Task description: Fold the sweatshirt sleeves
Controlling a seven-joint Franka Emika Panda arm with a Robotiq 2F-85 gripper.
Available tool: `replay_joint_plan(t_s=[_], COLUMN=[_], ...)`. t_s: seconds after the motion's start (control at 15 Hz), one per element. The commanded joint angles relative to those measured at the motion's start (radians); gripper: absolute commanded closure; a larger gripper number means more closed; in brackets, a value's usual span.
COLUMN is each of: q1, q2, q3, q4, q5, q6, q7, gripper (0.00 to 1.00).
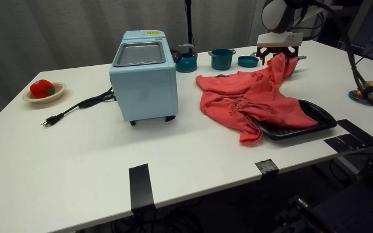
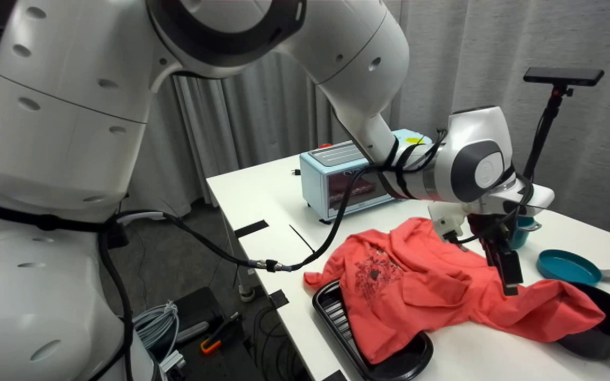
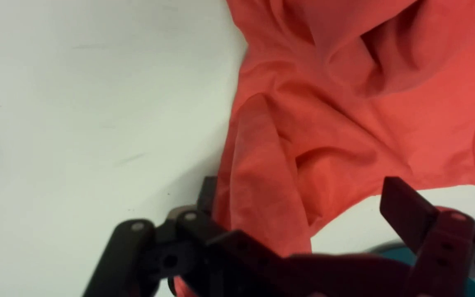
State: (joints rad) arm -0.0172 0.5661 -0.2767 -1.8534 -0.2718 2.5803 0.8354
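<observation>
Sweatshirt lies rumpled, unfolded; both sleeves, I'd say, remain. Fingers stand apart astride the far one, gripping nothing.

A lab, by its look; a robot arm, strapped with cable, reaches over a bench marked with black tape. Grey curtains hang behind; a camera-like bar tops a stand.

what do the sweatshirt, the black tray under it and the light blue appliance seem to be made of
Sweatshirt: soft, matte fabric, perhaps cotton; it drapes in loose folds.
Black tray: fairly glossy, probably coated metal, given its highlights, though plastic is possible.
Light-blue appliance: smooth, likely painted metal or plastic, from its even, faint sheen.
</observation>
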Motion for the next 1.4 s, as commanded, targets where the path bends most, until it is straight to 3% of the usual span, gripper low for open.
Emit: replay_joint_plan(t_s=[0.0, 0.4, 0.47, 0.53, 1.0, 1.2, 1.33], q1=[0.017, 0.015, 0.015, 0.012, 0.016, 0.025, 0.035], q2=[0.070, 0.143, 0.151, 0.157, 0.155, 0.115, 0.077], q3=[-0.042, -0.069, -0.073, -0.073, -0.077, -0.075, -0.074], q4=[0.077, 0.159, 0.168, 0.174, 0.178, 0.147, 0.124], q5=[0.021, 0.035, 0.037, 0.041, 0.057, 0.053, 0.050], q6=[-0.031, -0.042, -0.044, -0.046, -0.037, -0.010, 0.011], q7=[0.026, 0.033, 0.034, 0.031, 0.026, 0.024, 0.024], gripper=[0.00, 0.00, 0.10, 0.28, 0.82, 1.00, 1.00])
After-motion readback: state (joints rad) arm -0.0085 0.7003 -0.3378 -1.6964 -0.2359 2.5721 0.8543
